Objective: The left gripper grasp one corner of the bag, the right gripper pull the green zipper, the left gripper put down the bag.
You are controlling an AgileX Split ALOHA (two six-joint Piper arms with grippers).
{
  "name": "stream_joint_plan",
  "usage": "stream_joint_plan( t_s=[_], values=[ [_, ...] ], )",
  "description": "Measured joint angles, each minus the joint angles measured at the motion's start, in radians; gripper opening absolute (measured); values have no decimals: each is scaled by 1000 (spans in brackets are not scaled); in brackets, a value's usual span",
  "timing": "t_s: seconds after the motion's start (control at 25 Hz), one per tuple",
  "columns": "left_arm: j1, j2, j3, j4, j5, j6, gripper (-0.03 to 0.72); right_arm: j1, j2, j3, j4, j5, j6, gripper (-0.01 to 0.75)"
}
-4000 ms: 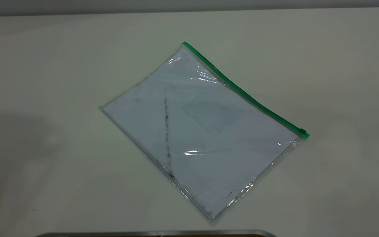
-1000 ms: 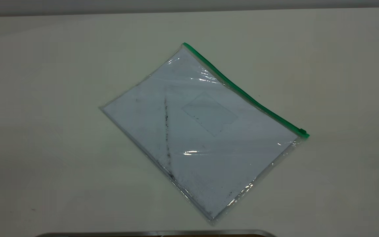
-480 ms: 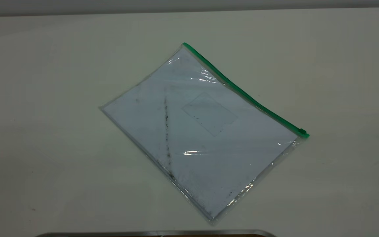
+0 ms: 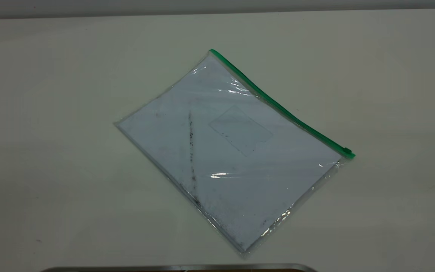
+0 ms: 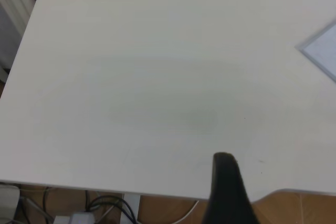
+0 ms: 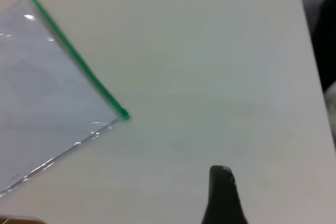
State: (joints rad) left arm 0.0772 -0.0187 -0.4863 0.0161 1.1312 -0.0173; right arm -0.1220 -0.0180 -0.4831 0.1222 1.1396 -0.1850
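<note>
Here the bag [image 4: 232, 151] lies flat on the table [image 4: 51, 170], roughly midway across it and turned at a slant, so one corner points toward the table's left edge and another toward the near edge. The zipper [image 4: 278, 105] runs along the bag's far-right side, its slider [image 4: 348, 152] at the end nearest the table's right edge. Flat and free like this, the bag fits either the moment ahead of a grasp or the one after being put down; whether the mouth is sealed is not clear.

Neither arm touches it. The left gripper [image 5: 227, 192] hangs above bare table near the left corner of the bag, the right gripper [image 6: 223, 195] above bare table beside the slider. Only one dark finger of each shows, so I cannot tell their spread.
</note>
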Motion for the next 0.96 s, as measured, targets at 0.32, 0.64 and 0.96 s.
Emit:
stream_joint_plan(
  t_s=[0.32,0.64,0.96],
  values=[
    [0,0,0,0,1,0,580,0,0,0,-36,-2,54,563],
    [0,0,0,0,1,0,580,0,0,0,-36,-4,54,563],
    [0,0,0,0,1,0,580,0,0,0,-36,-4,57,563]
  ],
)
